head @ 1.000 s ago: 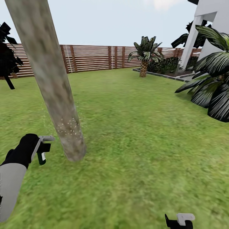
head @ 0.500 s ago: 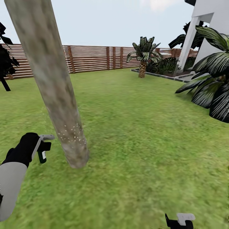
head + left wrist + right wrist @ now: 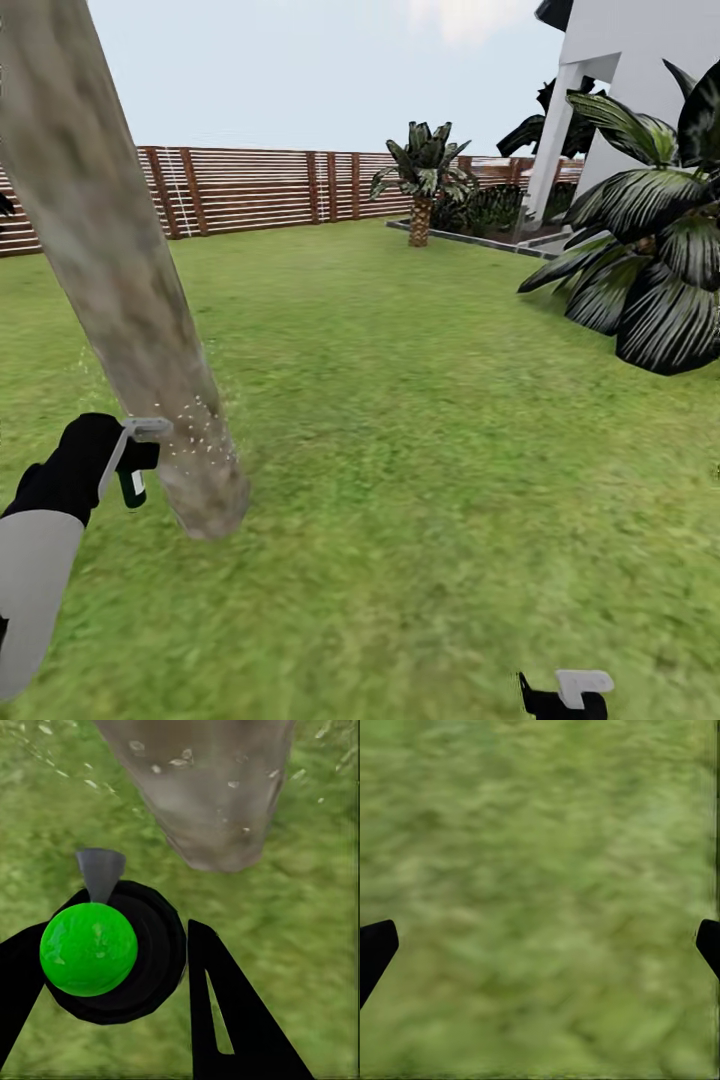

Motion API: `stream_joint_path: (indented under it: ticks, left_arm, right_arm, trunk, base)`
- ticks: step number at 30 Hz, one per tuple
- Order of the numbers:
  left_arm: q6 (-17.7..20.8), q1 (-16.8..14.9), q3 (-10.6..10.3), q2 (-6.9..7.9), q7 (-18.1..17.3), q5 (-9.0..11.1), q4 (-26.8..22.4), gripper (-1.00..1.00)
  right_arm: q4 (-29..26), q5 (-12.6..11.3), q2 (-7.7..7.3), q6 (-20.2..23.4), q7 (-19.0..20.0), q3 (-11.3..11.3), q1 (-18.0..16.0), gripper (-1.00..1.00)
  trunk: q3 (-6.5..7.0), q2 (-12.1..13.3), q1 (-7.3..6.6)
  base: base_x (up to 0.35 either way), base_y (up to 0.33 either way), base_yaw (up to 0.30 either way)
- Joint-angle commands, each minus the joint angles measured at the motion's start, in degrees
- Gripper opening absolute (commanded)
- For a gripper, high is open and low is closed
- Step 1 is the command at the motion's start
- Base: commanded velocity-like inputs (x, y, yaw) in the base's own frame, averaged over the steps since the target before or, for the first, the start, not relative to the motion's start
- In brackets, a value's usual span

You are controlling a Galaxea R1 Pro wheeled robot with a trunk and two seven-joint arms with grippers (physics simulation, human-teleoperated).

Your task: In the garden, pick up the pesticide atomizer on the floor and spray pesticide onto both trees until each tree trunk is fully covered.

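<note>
From the head camera we see our left gripper point(image 3: 128, 462) clamped on the pesticide atomizer point(image 3: 134, 470). The sprayer's long axis runs up and down: its dark green body hangs below the fingers, and its round bright green head sits on top. The head's nozzle points sideways at the tree trunk point(image 3: 120, 290), which stands just beside the gripper on the side away from our arm. The trunk is a thick, mottled grey-brown column that leans across the picture. Whitish specks of pesticide point(image 3: 200, 430) dot its bark near the base, at about the height of the nozzle. Grass floor point(image 3: 420, 480) spreads all around. Far beyond the gripper runs a brown slatted fence point(image 3: 260, 185). A small palm point(image 3: 420, 175) stands before the fence, well away. A broad dark-leaved plant point(image 3: 650, 260) grows nearer our right side, by a white building point(image 3: 620, 90). Our right gripper point(image 3: 565, 697) hangs low over bare grass, far from the tree.

In the left wrist camera we look down on the atomizer point(image 3: 97, 945) between the two black fingers point(image 3: 225, 1012). Its grey nozzle points ahead toward the trunk's foot point(image 3: 217, 802), close in front, where pale droplets point(image 3: 184, 757) show on bark and grass.

In the right wrist camera we see two black fingertips point(image 3: 375, 949) spread wide apart, with only grass point(image 3: 540, 900) between them.
</note>
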Motion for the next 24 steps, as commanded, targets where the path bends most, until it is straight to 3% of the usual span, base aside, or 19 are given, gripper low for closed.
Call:
stream_joint_path:
  ticks: [1, 9, 12, 14, 17, 18, 21, 23, 24]
  left_arm:
    - [0.2, 0.1, 0.1, 0.04, -0.6, -0.7, -0.1, -1.00]
    - [-0.7, 0.8, 0.0, 0.34, -1.0, -0.7, 0.4, -1.00]
    - [-2.2, 4.2, 0.1, 0.20, -1.1, -0.6, 0.8, -1.00]
    - [-9.5, 9.2, 0.2, -0.37, -1.3, -0.3, 1.0, -1.00]
    - [-17.0, 14.8, -0.3, -0.72, -2.0, -0.4, 2.1, -1.00]
    - [-20.8, 16.4, -2.1, -0.71, -3.3, -0.5, 3.2, -1.00]
    - [-33.1, 18.7, -12.3, -0.62, -10.7, -0.7, 9.2, -1.00]
    - [-39.0, 19.0, -18.6, -0.70, -14.1, -0.7, 12.6, -1.00]
    - [-40.5, 19.1, -20.6, -0.73, -15.3, -0.7, 13.2, -1.00]
  right_arm:
    - [0.1, 0.4, 0.00, -0.2, 0.2, -0.5, 0.0, 1.00]
    - [0.1, 0.4, 0.02, -0.2, 0.2, -0.4, 0.0, 1.00]
    - [0.1, 0.5, 0.10, -0.2, 0.3, -0.3, -0.1, 1.00]
    - [0.2, 0.5, 0.50, -0.1, 0.3, -0.2, -0.1, 1.00]
    - [-0.1, 0.7, 0.71, -0.1, 0.5, 0.0, -0.1, 1.00]
    - [-0.5, 2.1, 0.80, -0.1, 0.6, 1.8, -0.1, 1.00]
    - [-7.0, 8.7, 1.02, 0.2, 0.8, 10.0, -0.1, 1.00]
    - [-10.3, 10.2, 1.92, 1.7, 4.4, 13.0, -0.2, 1.00]
    - [-10.9, 10.6, 2.15, 2.7, 7.2, 14.1, -0.3, 1.00]
  trunk:
    - [-0.05, 0.0, -0.03]
    - [-0.05, 0.0, -0.03]
    - [-0.05, 0.0, -0.03]
    - [-0.05, 0.0, -0.03]
    - [-0.05, 0.0, -0.03]
    - [-0.05, 0.0, -0.03]
    - [-0.05, 0.0, -0.03]
    - [-0.05, 0.0, -0.03]
    - [-0.05, 0.0, -0.03]
  base:
    - [-0.261, -0.178, -0.001]
    - [-0.303, -0.121, 0.000]
    - [-0.313, -0.087, 0.000]
    - [-0.313, -0.083, 0.000]
    - [-0.314, -0.066, 0.000]
    - [-0.314, -0.025, 0.000]
    - [-0.302, -0.008, 0.000]
    - [-0.275, -0.001, 0.000]
    - [-0.252, -0.001, 0.000]
